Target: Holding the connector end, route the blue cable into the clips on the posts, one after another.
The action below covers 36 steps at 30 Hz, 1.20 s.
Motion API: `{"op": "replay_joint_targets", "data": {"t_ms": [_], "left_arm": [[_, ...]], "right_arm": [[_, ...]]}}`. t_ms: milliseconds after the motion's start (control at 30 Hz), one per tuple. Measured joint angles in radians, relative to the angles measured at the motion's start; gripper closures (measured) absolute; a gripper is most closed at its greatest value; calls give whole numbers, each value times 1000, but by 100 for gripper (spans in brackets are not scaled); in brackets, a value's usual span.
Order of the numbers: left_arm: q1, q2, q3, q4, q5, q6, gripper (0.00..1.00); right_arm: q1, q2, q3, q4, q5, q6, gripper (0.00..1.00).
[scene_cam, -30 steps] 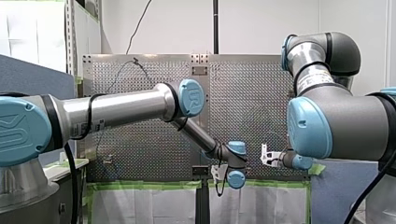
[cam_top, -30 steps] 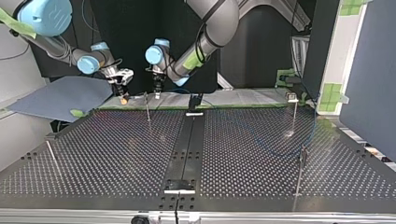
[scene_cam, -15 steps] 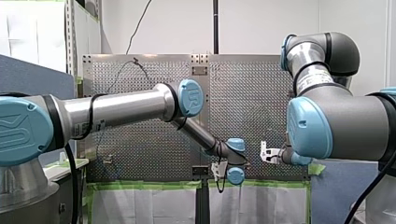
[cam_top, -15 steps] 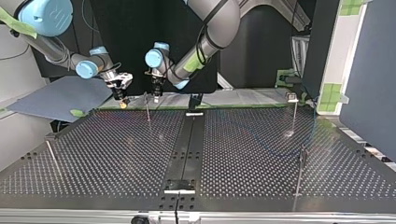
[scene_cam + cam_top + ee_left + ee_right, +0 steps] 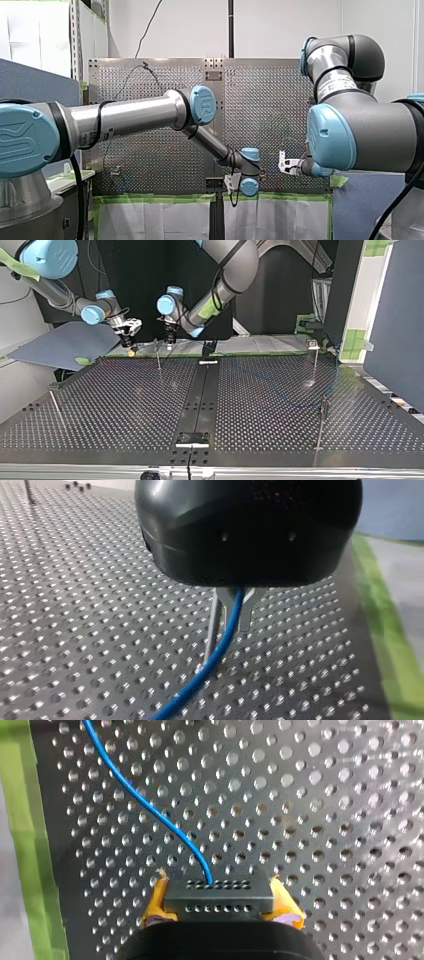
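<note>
my right pincer (image 5: 218, 889) is pinching the black connector (image 5: 220, 901) between its yellow pads (image 5: 156, 902), one pad pressing on each end of the block. the blue cable (image 5: 145, 805) is leaving the connector's front face and curving away ahead of the pincer over the perforated tabletop (image 5: 325, 810), with a strip of green tape (image 5: 30, 845) lying along the tabletop's edge beside it. my left pincer (image 5: 227, 640) is gripping the same cable between its metal fingers (image 5: 214, 622), and the cable is passing between them and trailing down toward the tabletop. in the top view both pincers are hanging near each other over the tabletop's far edge, and a thin post (image 5: 158, 357) is showing between them, closer to my left one. a second post (image 5: 316, 365) and a third post (image 5: 322, 427) are standing well apart from the pincers at that view's right.
</note>
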Motion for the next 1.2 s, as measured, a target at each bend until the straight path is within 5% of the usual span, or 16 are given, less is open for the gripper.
{"op": "replay_joint_targets", "data": {"t_ms": [433, 867, 1200], "left_arm": [[-42, 0, 0, -19, -8, 7, 98], [-63, 1, 0, -75, -41, 5, 98], [-70, 22, 0, -99, -69, -10, 98]], "right_arm": [[-11, 1, 38, 24, 39, -46, 100], [-32, -2, 74, 36, -19, -120, 100], [-46, -47, 92, 41, -39, -126, 100]]}}
